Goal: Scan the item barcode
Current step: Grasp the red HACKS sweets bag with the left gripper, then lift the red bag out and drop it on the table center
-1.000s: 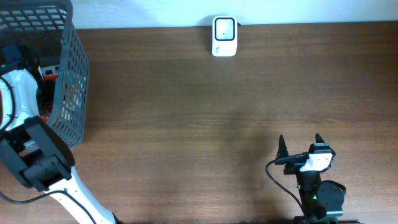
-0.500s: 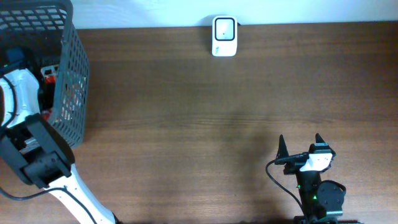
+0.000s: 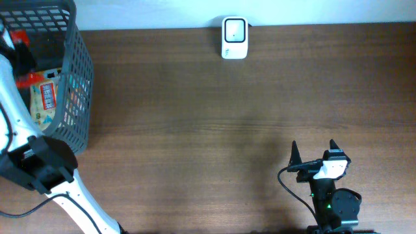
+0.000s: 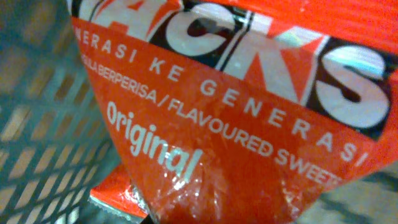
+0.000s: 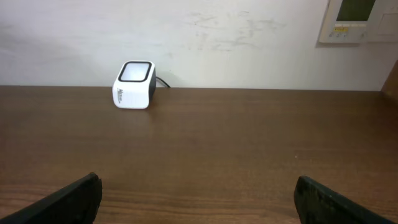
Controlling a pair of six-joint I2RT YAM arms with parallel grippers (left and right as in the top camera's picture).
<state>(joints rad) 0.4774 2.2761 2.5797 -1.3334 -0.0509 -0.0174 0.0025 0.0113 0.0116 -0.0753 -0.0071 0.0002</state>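
A red sweets packet (image 4: pixel 249 124) printed "Original" fills the left wrist view, held close to the camera above the basket mesh (image 4: pixel 37 155). My left gripper (image 3: pixel 15 47) is inside the dark wire basket (image 3: pixel 73 78) at the far left and is shut on the packet, whose red edge (image 3: pixel 19 35) shows beside it. The jaws themselves are hidden behind the packet. The white barcode scanner (image 3: pixel 234 38) (image 5: pixel 134 84) stands at the table's back edge. My right gripper (image 3: pixel 314 151) (image 5: pixel 199 202) rests open near the front right, with nothing between its fingers.
Another pack with a label (image 3: pixel 44 101) lies in the basket. A wall panel (image 5: pixel 357 18) hangs behind the table at the right. Bare brown tabletop (image 3: pixel 195 130) stretches between basket, scanner and right arm.
My left gripper has closed on the red packet and moved toward the back of the basket, uncovering the labelled pack below. The right arm has not moved.
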